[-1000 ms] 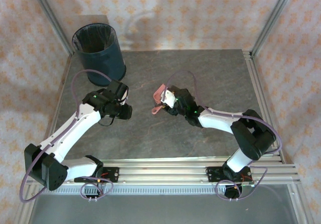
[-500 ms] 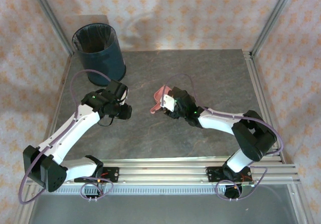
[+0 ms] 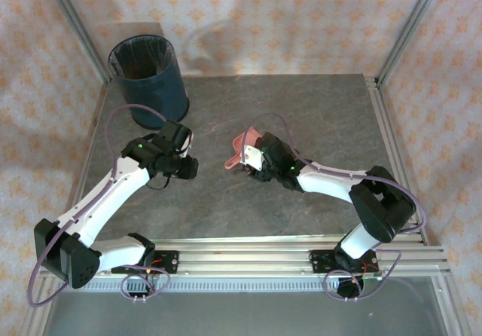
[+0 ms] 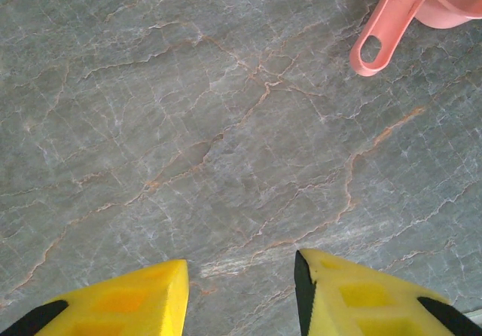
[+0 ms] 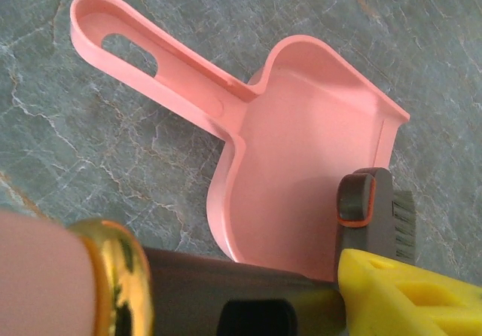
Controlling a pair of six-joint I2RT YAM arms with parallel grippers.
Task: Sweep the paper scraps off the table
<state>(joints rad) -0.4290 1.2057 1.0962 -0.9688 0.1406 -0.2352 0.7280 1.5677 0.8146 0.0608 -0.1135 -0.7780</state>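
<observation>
Start at the near edge, where both arms are bolted. Your left gripper [image 4: 241, 294] hangs over the table [image 4: 188, 148] left of centre. Its yellow fingers [image 4: 128, 298] stand apart with nothing but grey stone between them, so it is released and carrying nothing.

Your right gripper [image 3: 254, 163] sits a little right of centre, just beside the pink dustpan [image 5: 301, 148]. In the right wrist view a brush [image 5: 373, 215] with a grey head and orange trim stands at the pan's open lip. A dark shaft runs against the one yellow finger [image 5: 407, 298] you can see there. Whether that gripper is clenched on the brush or letting it go, you cannot tell.

The relation to watch is this: the dustpan lies flat with its long axis running roughly near left to far right. Its looped handle points leftward and toward the near edge, toward your left gripper, and its mouth faces the far right. The right arm is much the nearer of the two — the left stands well apart across a stretch of stone.

What you can see of the pan's floor is plain pink. Farthest off, the dark blue bin [image 3: 147, 68] stands at the far left corner, nearer your left arm. Its inside is too dark to say whether the paper scraps lie there. Judged from this, the sweeping looks close to finished.
</observation>
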